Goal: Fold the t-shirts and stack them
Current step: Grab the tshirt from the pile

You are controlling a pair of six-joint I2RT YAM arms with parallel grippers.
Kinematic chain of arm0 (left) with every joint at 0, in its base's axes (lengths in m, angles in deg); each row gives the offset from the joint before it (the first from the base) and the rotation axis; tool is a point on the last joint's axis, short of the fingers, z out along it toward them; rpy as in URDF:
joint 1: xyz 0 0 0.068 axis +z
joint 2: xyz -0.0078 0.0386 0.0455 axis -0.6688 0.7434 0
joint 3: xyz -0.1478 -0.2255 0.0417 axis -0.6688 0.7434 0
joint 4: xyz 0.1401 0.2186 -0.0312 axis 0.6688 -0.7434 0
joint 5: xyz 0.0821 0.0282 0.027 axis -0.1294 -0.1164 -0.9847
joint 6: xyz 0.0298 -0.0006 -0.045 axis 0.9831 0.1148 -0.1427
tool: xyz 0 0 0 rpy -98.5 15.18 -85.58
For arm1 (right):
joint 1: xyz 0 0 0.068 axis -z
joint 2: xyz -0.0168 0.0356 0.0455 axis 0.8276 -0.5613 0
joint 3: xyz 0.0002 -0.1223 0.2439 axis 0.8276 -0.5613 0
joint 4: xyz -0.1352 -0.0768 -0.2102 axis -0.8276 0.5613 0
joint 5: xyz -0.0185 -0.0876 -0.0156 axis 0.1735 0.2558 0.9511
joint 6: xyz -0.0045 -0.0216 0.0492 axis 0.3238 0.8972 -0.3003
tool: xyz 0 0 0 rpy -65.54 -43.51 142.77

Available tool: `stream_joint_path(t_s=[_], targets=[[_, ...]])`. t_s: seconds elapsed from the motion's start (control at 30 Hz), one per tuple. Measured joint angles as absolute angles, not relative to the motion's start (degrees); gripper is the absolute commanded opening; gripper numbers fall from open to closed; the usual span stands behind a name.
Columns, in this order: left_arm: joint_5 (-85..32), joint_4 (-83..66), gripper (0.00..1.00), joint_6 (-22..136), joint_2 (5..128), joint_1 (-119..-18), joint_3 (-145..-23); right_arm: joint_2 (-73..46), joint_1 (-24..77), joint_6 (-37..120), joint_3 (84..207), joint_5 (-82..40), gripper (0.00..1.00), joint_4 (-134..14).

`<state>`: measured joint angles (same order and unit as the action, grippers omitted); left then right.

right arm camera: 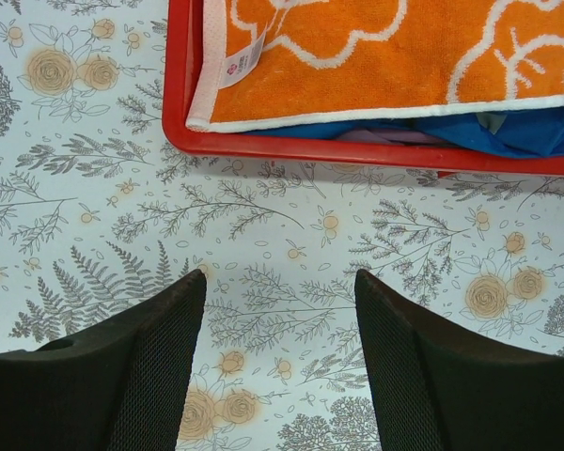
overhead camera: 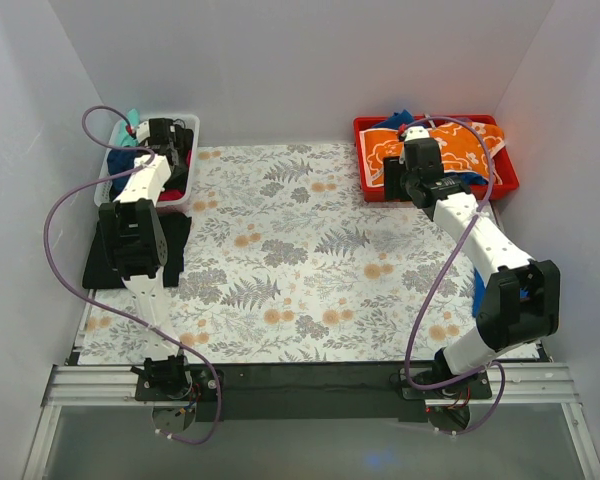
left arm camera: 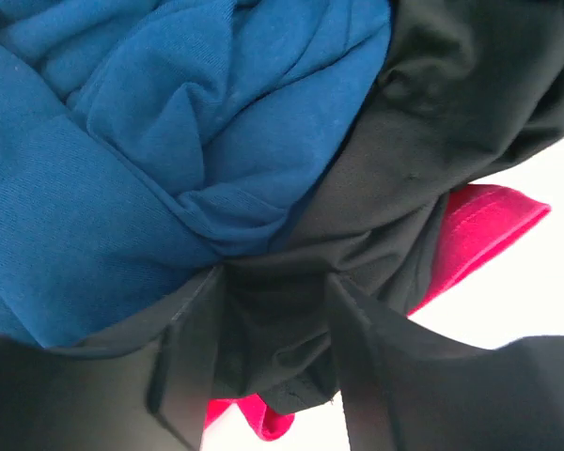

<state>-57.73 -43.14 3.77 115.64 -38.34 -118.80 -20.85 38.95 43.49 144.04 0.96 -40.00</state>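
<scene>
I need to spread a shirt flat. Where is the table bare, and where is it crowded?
The patterned cover lies bare mid-table, between the folded black shirt at left and the red bin. Crowded: that bin and the white bin, heaped with cloth.

Tabletop covering (overhead camera: pixel 310 260): flat, grey fern and orange flower print. Red tray (right arm camera: pixel 179 85): far right, resting on the covering. Orange towel (right arm camera: pixel 357 56): white pattern, lying in the tray. White bin (overhead camera: pixel 175 206): far left.
</scene>
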Motion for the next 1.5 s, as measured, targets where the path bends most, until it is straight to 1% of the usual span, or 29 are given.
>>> stream_joint_path(t_s=[0.07, 0.1, 0.13, 0.17, 0.2, 0.47, 0.63, 0.93, 1.07, 1.17, 1.33, 1.37, 1.5], targets=[[-57.4, -43.9, 0.35, 3.5, 116.3, -38.2, -119.7, -20.9, 38.9, 43.5, 144.0, 1.0, 0.69, -40.0], [-57.2, -44.0, 0.23, 3.4, 116.5, -38.1, -120.1, -20.9, 38.9, 43.5, 144.0, 1.0, 0.69, -40.1], [-57.1, -44.5, 0.15, 3.4, 116.8, -38.1, -120.8, -21.0, 38.9, 43.4, 144.0, 1.0, 0.69, -40.1], [-56.9, -44.8, 0.04, 3.4, 117.0, -38.1, -121.6, -21.2, 38.9, 43.4, 144.0, 1.0, 0.69, -40.2], [-56.7, -45.0, 0.00, 3.3, 117.2, -38.1, -122.3, -21.3, 38.9, 43.4, 144.0, 1.0, 0.69, -40.2], [-56.3, -45.6, 0.00, 3.6, 117.1, -38.1, -123.3, -22.4, 38.9, 42.7, 144.1, 0.6, 0.67, -40.2], [-55.8, -45.6, 0.00, 3.7, 114.6, -38.1, -122.0, -22.9, 38.9, 42.1, 144.3, -0.2, 0.66, -40.2], [-53.0, -45.2, 0.00, 3.9, 103.2, -38.3, -119.9, -23.0, 38.4, 41.3, 144.4, -0.4, 0.65, -40.2], [-51.1, -43.2, 0.00, 5.3, 97.9, -40.1, -119.3, -23.0, 38.1, 40.9, 144.4, -0.7, 0.65, -40.2], [-50.3, -42.9, 0.00, 6.8, 96.0, -42.8, -123.2, -23.0, 38.0, 40.9, 144.4, -0.9, 0.65, -40.2], [-49.7, -41.6, 0.00, 8.4, 95.7, -44.8, -138.5, -23.0, 37.7, 40.9, 144.4, -1.9, 0.64, -40.1], [-47.8, -39.4, 0.00, 8.4, 91.2, -44.4, -142.7, -23.0, 37.6, 40.9, 144.4, -1.9, 0.64, -40.0], [-40.2, -37.9, 0.00, 6.7, 85.5, -45.8, -141.6, -22.8, 37.4, 40.8, 144.7, -1.8, 0.64, -39.8]])
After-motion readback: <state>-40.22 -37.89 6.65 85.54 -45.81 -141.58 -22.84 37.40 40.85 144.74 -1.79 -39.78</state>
